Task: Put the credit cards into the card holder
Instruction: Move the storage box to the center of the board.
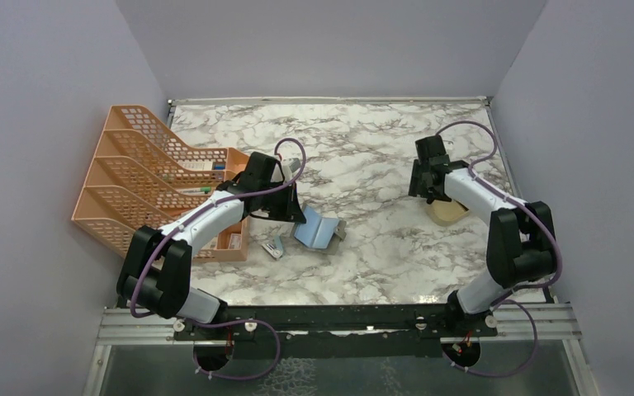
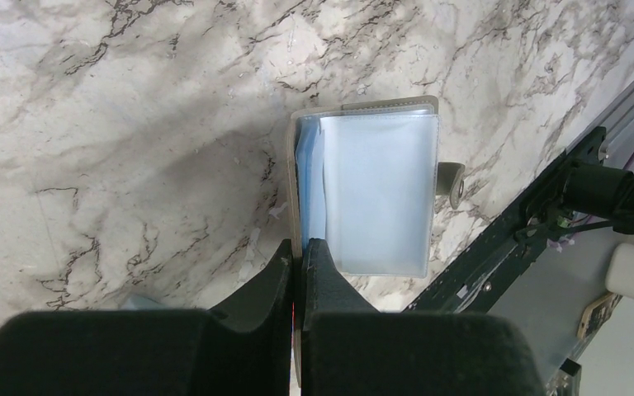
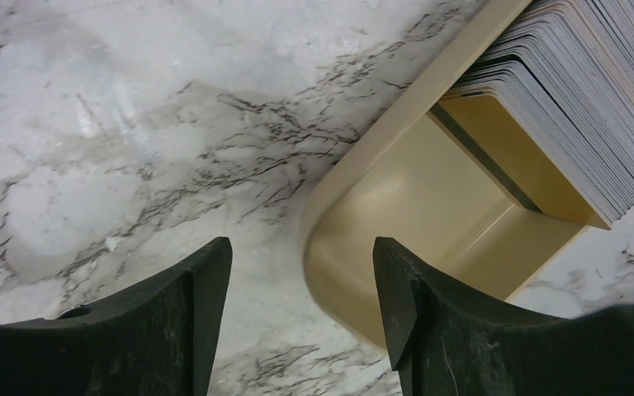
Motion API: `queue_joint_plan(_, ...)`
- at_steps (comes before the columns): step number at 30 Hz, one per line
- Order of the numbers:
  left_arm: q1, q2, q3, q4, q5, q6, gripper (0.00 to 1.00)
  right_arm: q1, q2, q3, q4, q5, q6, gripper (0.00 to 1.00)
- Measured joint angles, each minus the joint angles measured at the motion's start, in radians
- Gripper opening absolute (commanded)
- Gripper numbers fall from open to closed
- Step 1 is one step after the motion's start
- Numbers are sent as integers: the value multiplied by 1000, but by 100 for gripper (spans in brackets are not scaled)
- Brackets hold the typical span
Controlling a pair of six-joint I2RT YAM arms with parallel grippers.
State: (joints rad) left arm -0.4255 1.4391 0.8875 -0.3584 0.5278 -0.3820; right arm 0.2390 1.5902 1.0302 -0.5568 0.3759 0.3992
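The small folding wallet, grey outside and light blue inside, is open on the white marble table. From above, it is a little toward 7 o'clock from the middle.

The left claw is squeezed shut on the wallet's grey edge. In the left wrist view it grips near the wallet's 7 o'clock corner. The little snap tab sticks out at 3 o'clock.

The thin flat cards stand packed in a row in the shallow tan tray. The tray sits at the table's 4 o'clock side. The front card is tan-gold.

The right claw is spread wide and holds nothing. It hangs over the tray's round corner.

The orange mesh rack sits at 9 o'clock, by the left arm.
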Motion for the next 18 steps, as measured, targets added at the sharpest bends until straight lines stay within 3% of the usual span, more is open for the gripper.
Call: queue_joint_plan(18, 0, 0, 0, 6, 6, 0, 0, -40, 72, -33, 60, -168, 20, 51)
